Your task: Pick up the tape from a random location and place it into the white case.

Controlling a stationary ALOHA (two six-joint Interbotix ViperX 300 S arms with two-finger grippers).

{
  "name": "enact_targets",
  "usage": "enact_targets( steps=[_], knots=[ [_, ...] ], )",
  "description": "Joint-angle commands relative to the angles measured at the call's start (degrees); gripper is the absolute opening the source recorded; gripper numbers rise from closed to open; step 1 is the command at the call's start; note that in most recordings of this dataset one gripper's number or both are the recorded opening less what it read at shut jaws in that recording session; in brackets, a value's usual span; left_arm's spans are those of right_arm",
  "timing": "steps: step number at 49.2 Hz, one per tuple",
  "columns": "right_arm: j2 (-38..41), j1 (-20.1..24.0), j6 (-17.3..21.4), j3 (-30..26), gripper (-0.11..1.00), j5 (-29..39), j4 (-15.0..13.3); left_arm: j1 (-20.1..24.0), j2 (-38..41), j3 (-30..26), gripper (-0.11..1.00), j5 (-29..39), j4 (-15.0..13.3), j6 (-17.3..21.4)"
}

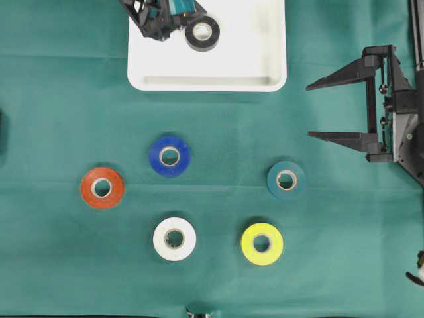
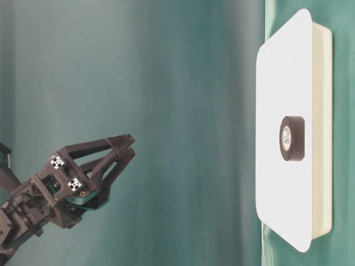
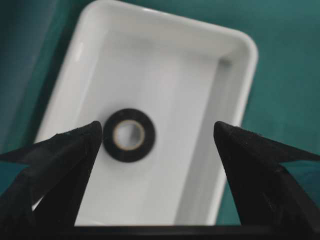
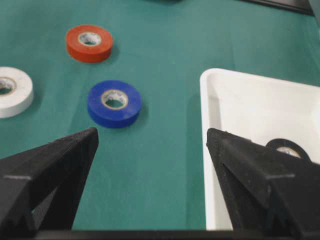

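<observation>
Inside the white case (image 1: 271, 40) lies a black tape roll (image 1: 203, 33), flat on the floor of the tray and toward its left half, and we take the case as our landmark for everything else. Working left to right: our left gripper (image 1: 173, 23) hangs over the case just left of that black roll, its jaws spread wide and holding nothing; the left wrist view shows the roll lying free between and beyond the two open fingers (image 3: 65, 150), touched by neither. Below the case, on the green cloth (image 1: 59, 99), five more rolls lie apart from one another: an orange roll (image 1: 102, 187) farthest to the lower left, a blue roll (image 1: 169, 156) nearest beneath the case, a white roll (image 1: 174, 238) further below that, a yellow roll (image 1: 262, 244) down to the lower right, and a teal roll (image 1: 286, 179) below the case's right corner. Right of the case, our right gripper (image 1: 318, 109) sits over the cloth, jaws likewise wide apart and empty.

We judge that the placing step is done for the black roll: it rests in the case and the grip is off it. The left gripper is already well clear of the rim; what we need next, if more rolls are wanted, is to line up open jaws over one on the cloth.
</observation>
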Motion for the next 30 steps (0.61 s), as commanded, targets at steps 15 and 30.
enact_targets(
  steps=[15, 30],
  knots=[
    [0.2, -0.1, -0.1, -0.9, 0.89, -0.4, -0.1, -11.2, -1.8, 0.1, 0.98, -0.2, -0.1, -0.2],
    [0.2, -0.1, -0.1, -1.0, 0.89, -0.5, 0.0, -15.9, -1.9, 0.5, 0.98, -0.6, -0.1, -0.1]
  ],
)
